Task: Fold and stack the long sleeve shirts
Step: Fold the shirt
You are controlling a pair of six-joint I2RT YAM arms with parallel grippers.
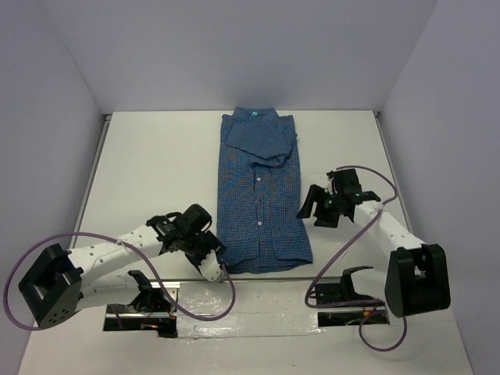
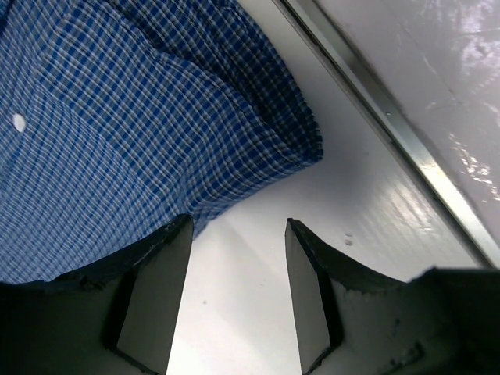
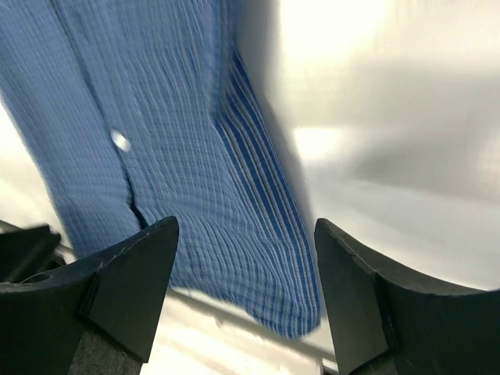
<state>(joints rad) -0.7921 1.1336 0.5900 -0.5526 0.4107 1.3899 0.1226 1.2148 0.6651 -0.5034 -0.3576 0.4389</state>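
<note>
The blue checked long sleeve shirt [image 1: 262, 195] lies flat along the middle of the table, collar at the far end and sleeves folded in over the chest. My left gripper [image 1: 212, 262] is open at the shirt's near left corner, and the left wrist view shows only bare table between its fingers [image 2: 236, 226], with the shirt hem [image 2: 117, 117] just ahead and to the left. My right gripper [image 1: 312, 211] is open beside the shirt's right edge. In the right wrist view the shirt [image 3: 180, 141] lies blurred ahead of the open gripper [image 3: 244, 226], which holds nothing.
A metal strip [image 1: 234, 280] runs along the table's near edge, close to the shirt's hem, and shows as a rail [image 2: 391, 125] in the left wrist view. White walls close in the table at the left, the right and the back. Purple cables [image 1: 359, 258] loop off both arms.
</note>
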